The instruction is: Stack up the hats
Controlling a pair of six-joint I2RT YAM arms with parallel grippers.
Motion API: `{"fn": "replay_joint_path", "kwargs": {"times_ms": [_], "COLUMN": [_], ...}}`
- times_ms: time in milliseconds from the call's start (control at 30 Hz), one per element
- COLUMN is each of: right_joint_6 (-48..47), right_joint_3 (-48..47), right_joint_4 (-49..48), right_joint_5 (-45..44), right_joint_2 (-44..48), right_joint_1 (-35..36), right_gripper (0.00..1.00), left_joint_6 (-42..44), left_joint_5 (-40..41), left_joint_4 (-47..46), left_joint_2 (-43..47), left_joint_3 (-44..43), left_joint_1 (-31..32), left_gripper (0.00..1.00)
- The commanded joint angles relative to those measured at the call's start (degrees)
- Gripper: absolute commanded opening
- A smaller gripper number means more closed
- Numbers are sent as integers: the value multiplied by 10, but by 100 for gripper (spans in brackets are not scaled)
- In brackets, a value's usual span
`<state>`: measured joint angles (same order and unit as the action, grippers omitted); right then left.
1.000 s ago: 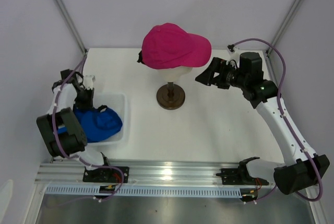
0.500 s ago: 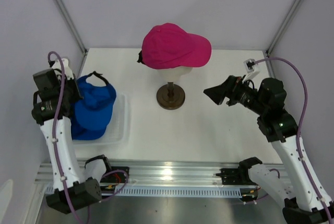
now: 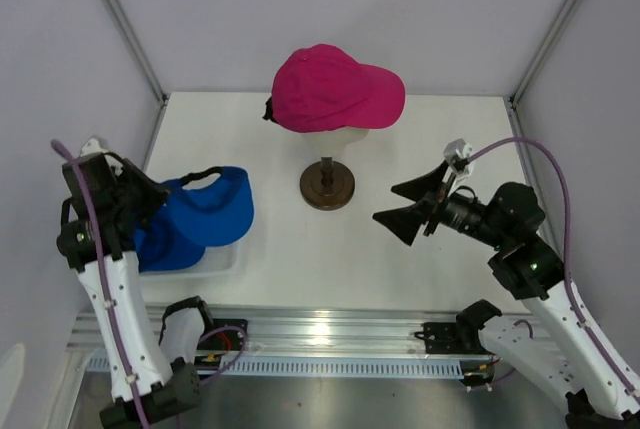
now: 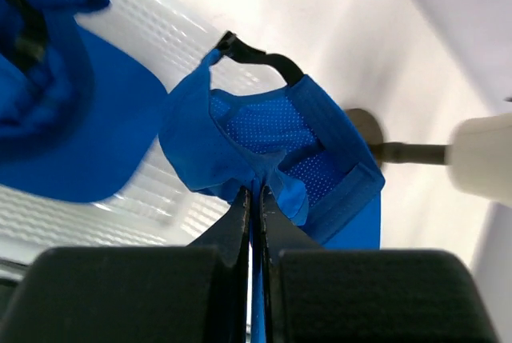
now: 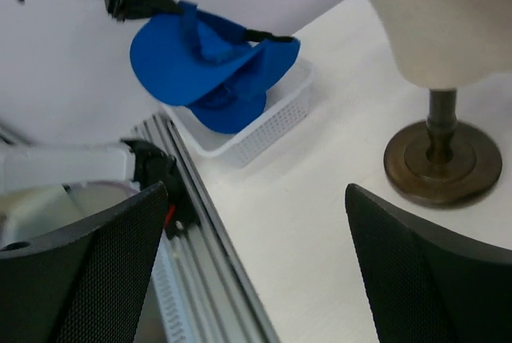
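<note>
At the left side of the table (image 3: 420, 139) we find the royal blue cap (image 3: 215, 211) that hangs in the air, raised over the white mesh basket (image 3: 225, 261). Its brim reaches toward the middle of the table, and in the left wrist view we look into its hollow side, with the dotted lining and the black back strap showing. Our left gripper (image 4: 254, 199) has its two fingers pressed tight together on a fold of this cap's fabric near the edge of the crown, and nothing else bears the cap up. Under it a second blue cap (image 3: 160, 244) lies in the basket, bunched against the near wall. From these views we cannot tell whether the two blue caps touch or hang just apart.

Farther back, near the middle of the table, the magenta-pink cap (image 3: 335, 87) sits on the cream mannequin head (image 5: 432, 31), its brim turned to the right. The head stands upright on its round brown stand (image 3: 327, 186), well apart from the basket.

To the right of the stand our right gripper (image 3: 402, 205) hovers above the table, aimed leftward at the stand and the basket. Its fingers are spread wide and grip nothing.
</note>
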<state>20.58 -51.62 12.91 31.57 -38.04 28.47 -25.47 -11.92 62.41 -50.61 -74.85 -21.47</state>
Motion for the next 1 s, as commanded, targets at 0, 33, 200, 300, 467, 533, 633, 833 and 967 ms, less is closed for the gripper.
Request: {"fn": "replay_joint_path", "kwargs": {"times_ms": [0,33,200,300,467,533,633,833,967], "right_joint_6": [-167,-195,-366,-466,-729,-799,-920,-976,-1002], "right_joint_3": [-1,-2,-30,-41,-137,-143,-126,-125,-153], "right_joint_4": [-56,-60,-96,-150,-113,-134,-200,-266,-277], "right_joint_5": [-39,-56,-187,-298,-450,-500,-535,-532,-539], "right_joint_2": [6,0,-48,-105,-254,-310,-348,-391,-440], "right_joint_1": [77,99,276,413,577,616,645,650,640], "right_gripper": [96,96,95,95,90,85,83,83,83], "left_joint_6": [-185,-209,-316,-335,-356,-359,-359,-353,-353], "left_joint_5": [-13,-20,50,84,95,95,101,98,108], "left_joint_4": [8,10,121,170,205,209,215,214,212], "left_joint_2": [88,103,120,111,109,107,104,103,109], "left_joint_3": [14,19,-28,-50,-43,-39,-34,-33,-20], "left_joint_1": [3,3,15,15,15,15,15,20,21], "left_gripper": [1,1,1,1,1,1,1,1,1]}}
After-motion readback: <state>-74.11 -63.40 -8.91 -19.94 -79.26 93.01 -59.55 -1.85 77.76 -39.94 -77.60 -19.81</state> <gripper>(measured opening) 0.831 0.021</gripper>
